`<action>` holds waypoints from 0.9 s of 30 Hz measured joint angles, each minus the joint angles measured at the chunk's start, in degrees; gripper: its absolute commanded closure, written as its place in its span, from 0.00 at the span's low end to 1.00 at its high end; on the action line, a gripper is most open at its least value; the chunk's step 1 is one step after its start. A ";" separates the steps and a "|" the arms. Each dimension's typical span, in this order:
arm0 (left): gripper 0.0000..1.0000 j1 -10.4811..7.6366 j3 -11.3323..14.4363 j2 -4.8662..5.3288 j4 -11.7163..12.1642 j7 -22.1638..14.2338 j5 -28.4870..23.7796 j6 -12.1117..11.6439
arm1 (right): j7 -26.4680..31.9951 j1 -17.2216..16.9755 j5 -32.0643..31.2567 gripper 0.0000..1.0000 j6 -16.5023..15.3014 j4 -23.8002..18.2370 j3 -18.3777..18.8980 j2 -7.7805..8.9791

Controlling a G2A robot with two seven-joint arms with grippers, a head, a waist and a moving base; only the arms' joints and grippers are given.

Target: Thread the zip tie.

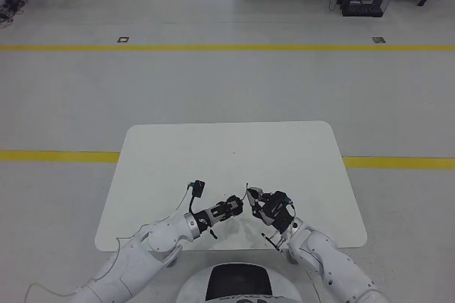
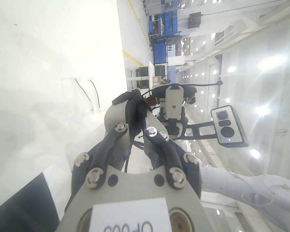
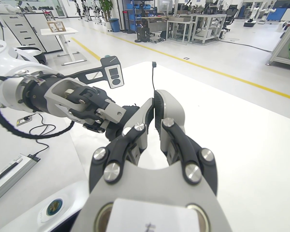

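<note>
My right claw pinches the zip tie upright above the desk's middle, head on top, so I should hold it steady while my closed left claw, just beside, feeds the tail squarely into that head

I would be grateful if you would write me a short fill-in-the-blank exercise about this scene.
1. The right gripper is ___ on the zip tie.
2. The table under both arms is ___ in colour.
3. The lines on the floor beyond the table are ___.

Missing words: shut; white; yellow.
</note>
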 measured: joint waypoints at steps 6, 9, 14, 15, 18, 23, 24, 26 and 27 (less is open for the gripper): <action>1.00 0.00 0.00 0.00 0.00 0.00 0.00 0.00 | -0.24 0.11 -0.08 1.00 -0.06 0.18 -0.05 -0.07; 1.00 0.00 0.00 0.00 0.00 0.00 0.00 0.00 | -0.35 0.11 -0.16 1.00 -0.03 0.21 -0.05 -0.09; 1.00 0.00 0.00 0.00 0.00 0.00 0.00 0.00 | -0.28 0.10 -0.08 1.00 -0.10 0.34 -0.02 -0.13; 1.00 0.00 0.00 0.00 0.00 0.00 0.00 0.00 | -0.27 0.12 -0.08 1.00 -0.14 0.37 -0.03 -0.14; 1.00 0.00 0.00 0.00 0.00 0.00 0.00 0.00 | -0.34 0.17 -0.14 1.00 -0.16 0.34 -0.06 -0.17; 1.00 0.00 0.00 0.00 0.00 0.00 0.00 0.00 | -0.74 0.04 -0.47 1.00 -0.01 0.03 0.00 -0.18; 1.00 0.00 0.00 0.00 0.00 0.00 0.00 0.00 | -0.77 -0.01 -0.53 1.00 -0.02 0.02 0.02 -0.17; 1.00 0.00 0.00 0.00 0.00 0.00 0.00 0.00 | -0.71 -0.05 -0.58 1.00 -0.08 0.03 0.03 -0.17; 1.00 0.00 0.00 0.00 0.00 0.00 0.00 0.00 | -0.61 -0.06 -0.58 1.00 -0.11 0.08 0.03 -0.17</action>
